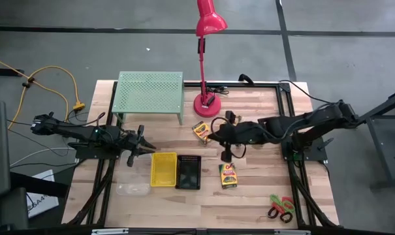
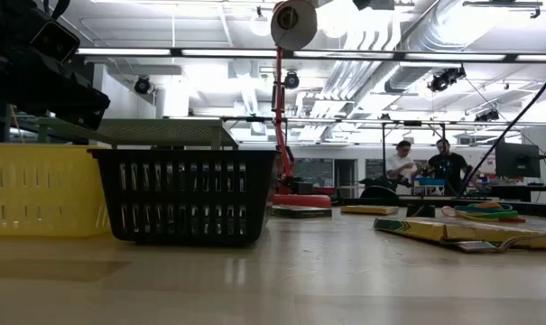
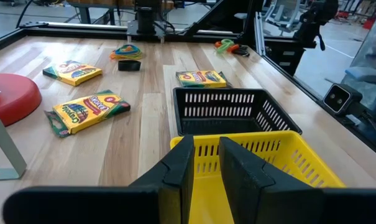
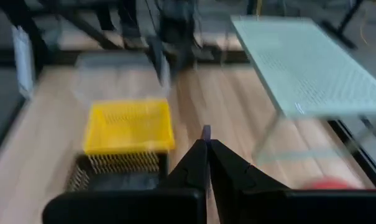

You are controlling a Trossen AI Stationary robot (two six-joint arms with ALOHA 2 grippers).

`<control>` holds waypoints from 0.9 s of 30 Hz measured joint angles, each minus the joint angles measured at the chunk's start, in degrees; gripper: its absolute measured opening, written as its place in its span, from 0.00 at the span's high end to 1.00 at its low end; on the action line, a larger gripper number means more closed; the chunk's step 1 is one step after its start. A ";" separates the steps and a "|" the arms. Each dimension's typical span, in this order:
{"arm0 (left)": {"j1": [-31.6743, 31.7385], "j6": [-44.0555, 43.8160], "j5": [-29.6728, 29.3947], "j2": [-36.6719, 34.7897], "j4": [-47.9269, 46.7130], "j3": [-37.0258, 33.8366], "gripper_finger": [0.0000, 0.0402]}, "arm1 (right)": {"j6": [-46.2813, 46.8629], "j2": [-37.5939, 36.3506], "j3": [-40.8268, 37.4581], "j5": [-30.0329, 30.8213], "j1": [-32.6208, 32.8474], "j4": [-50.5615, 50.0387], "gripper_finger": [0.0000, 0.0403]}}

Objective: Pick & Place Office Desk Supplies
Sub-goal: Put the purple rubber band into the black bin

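My left gripper (image 1: 145, 147) (image 3: 206, 163) waits open at the table's left, just short of the yellow bin (image 1: 163, 169) (image 3: 250, 155), with nothing between its fingers. The black mesh bin (image 1: 188, 172) (image 3: 228, 109) stands against the yellow bin's right side. My right gripper (image 1: 212, 136) (image 4: 206, 143) hangs above mid-table, shut, pointing toward the bins, with a small purple thing (image 4: 206, 131) at its fingertips. Crayon boxes (image 1: 200, 131) (image 1: 228, 175) (image 3: 72, 71) lie flat. Coloured loops (image 3: 127, 51) lie farther right. The scissors (image 1: 281, 207) lie near the front right corner. A clear bin (image 1: 132, 189) sits front left. My right gripper pinches the small purple thing (image 4: 206, 131) at the very ends of its two fingers; only a bit of it sticks out past them. It may be one of the coloured loops, but I cannot tell. It is lifted clear of the table.
The light-green perforated rack (image 1: 149, 93) stands at the far left and the red lamp (image 1: 206, 101) at the far middle. The black frame rails (image 1: 285, 98) run along the table's edges. People sit in the room behind (image 2: 426, 162).
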 joint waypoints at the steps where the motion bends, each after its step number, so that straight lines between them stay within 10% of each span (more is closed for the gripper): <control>1: 0.01 0.01 -0.02 0.00 0.01 0.00 0.82 | -0.59 0.34 0.00 -0.02 0.28 1.14 0.99; 27: 0.00 0.01 -0.01 -0.01 0.04 0.00 0.82 | -2.32 14.51 -0.09 -0.93 4.46 25.12 0.99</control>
